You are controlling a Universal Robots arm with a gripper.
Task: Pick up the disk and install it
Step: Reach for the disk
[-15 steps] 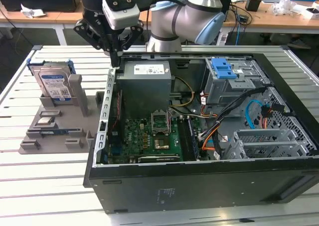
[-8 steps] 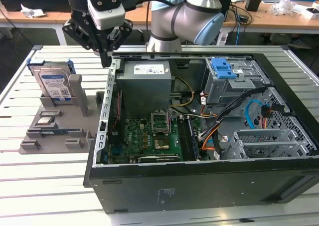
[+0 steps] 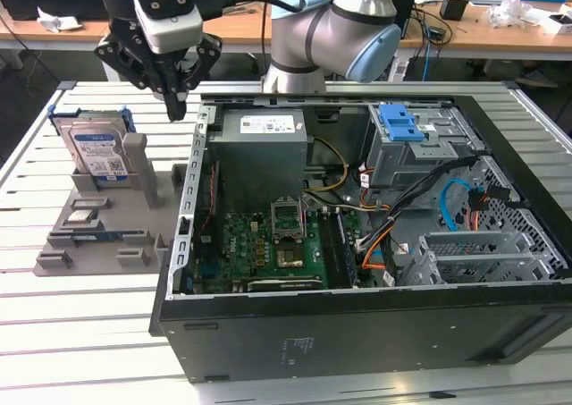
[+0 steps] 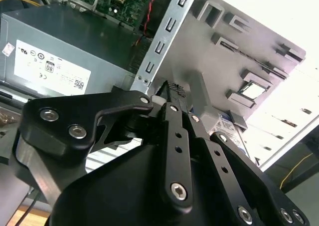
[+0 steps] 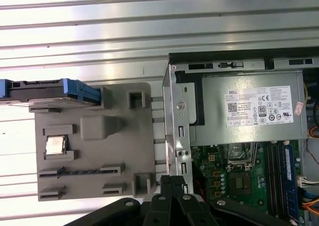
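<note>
The disk (image 3: 98, 150), silver with a blue-and-white label and a blue frame, stands on edge in a slot at the back of the grey parts holder (image 3: 134, 231), on the exterior view's left. In the first wrist view the disk (image 5: 50, 90) shows edge-on from above. My gripper (image 3: 176, 108) hangs above the gap between the holder and the computer case, up and toward the exterior view's right of the disk. Its fingers are shut together with nothing between them, and the same shows at the gripper (image 4: 174, 90) in the second wrist view and the gripper (image 5: 172, 182) in the first wrist view.
The open computer case (image 3: 357, 333) lies on the slatted table (image 3: 80, 333), with a grey power supply (image 3: 264, 128), a motherboard (image 3: 268, 244) and a metal drive cage with a blue latch (image 3: 399, 122). The holder also carries a processor chip (image 5: 55, 145) and a memory stick (image 3: 98, 237).
</note>
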